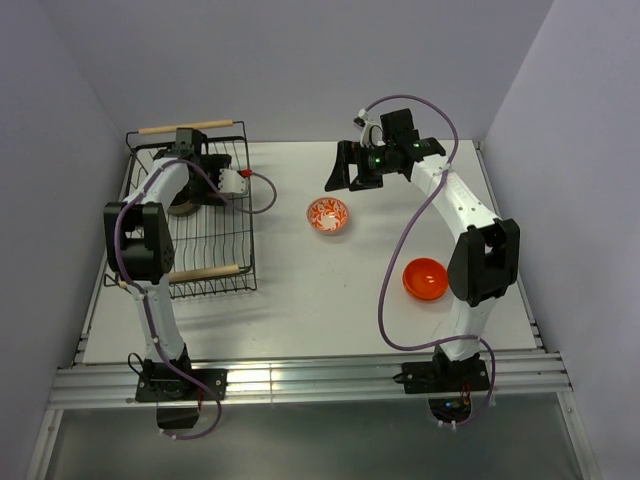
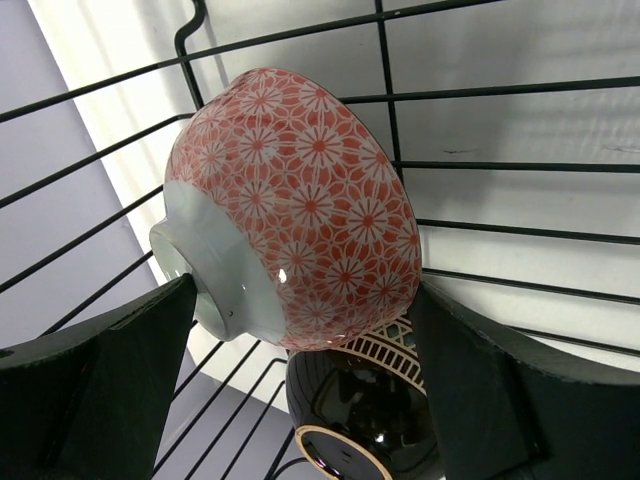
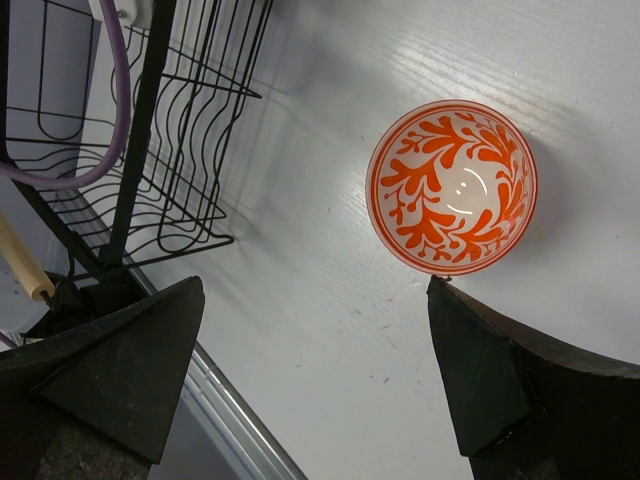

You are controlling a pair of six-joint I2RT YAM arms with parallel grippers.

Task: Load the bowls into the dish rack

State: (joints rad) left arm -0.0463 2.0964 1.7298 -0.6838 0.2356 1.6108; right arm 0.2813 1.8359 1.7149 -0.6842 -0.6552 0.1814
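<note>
Right gripper (image 1: 350,178), jaws spread and empty, hovers at 3 o'clock of the dish rack (image 1: 215,240), the nearer arm to the leaf-patterned bowl (image 1: 328,214) upright on the table (image 1: 300,300) at its 7 o'clock (left gripper (image 2: 305,300) flanks a floral bowl (image 2: 300,200) inside the rack, grip unclear).

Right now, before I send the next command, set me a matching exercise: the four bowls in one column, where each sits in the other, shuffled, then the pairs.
1. flower-patterned red bowl
2. leaf-patterned orange bowl
3. plain orange bowl
4. dark glossy bowl

A. on the table, beside the right arm at its elbow
B. in the dish rack, just past another bowl
C. in the rack, between the fingers of the left gripper
D. mid-table, right of the rack

Pairs: 1-C, 2-D, 3-A, 4-B
</note>
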